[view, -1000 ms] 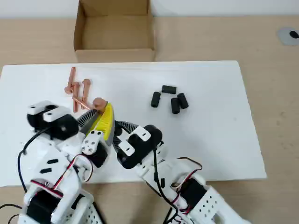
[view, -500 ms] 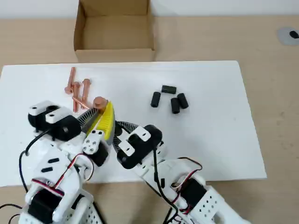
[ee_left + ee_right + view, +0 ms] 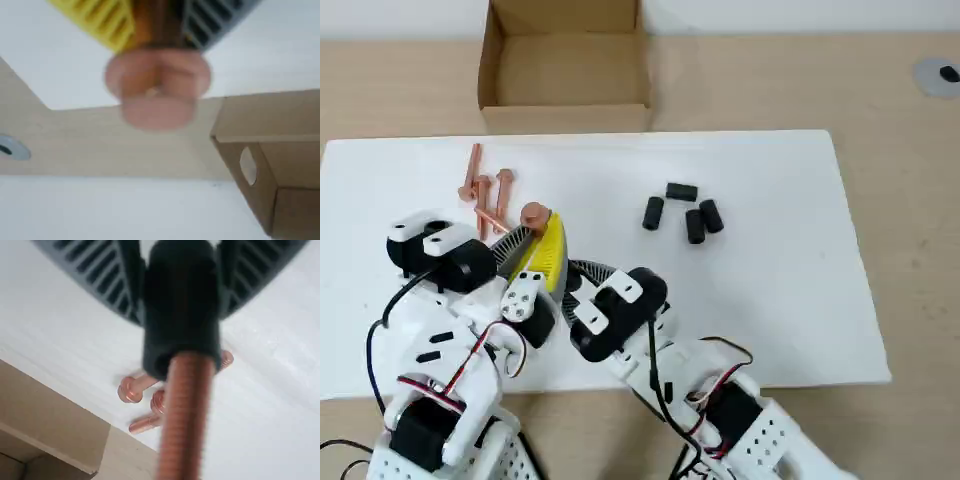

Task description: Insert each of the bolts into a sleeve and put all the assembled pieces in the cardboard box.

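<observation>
Held bolt (image 3: 157, 85): left gripper (image 3: 157, 22) is clamped on its shank, head poking past the fingertips, over the left part of the white sheet (image 3: 770, 300). Right gripper (image 3: 180, 295) is closed on one black sleeve (image 3: 181, 335), with a threaded copper shank sticking out of it. I count four loose bolts (image 3: 504, 195) near the sheet's far-left corner; they overlap, so the count is rough. Four loose sleeves (image 3: 694, 225) lie mid-sheet. One cardboard box (image 3: 565, 118) sits on the tabletop past the sheet's far edge.
</observation>
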Motion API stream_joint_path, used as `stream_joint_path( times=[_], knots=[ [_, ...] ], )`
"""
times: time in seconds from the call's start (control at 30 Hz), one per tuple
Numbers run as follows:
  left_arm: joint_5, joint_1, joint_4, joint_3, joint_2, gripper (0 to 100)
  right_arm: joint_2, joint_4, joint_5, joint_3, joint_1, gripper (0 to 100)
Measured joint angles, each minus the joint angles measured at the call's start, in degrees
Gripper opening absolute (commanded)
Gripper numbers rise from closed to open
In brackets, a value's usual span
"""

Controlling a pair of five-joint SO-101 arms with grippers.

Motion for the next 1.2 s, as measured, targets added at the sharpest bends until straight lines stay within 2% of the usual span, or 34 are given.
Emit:
stream_joint_path(
  times=[0.33, 1.2],
  knots=[
    [0.2, -0.1, 2.1, 0.9, -0.2, 1, 0.1, 0.2, 0.0, 0.0, 0.9, 1.0],
    [3.2, -1.1, -8.4, 5.5, -0.2, 1, 0.0, -1.1, -1.1, 0.0, 0.9, 1.0]
  ],
)
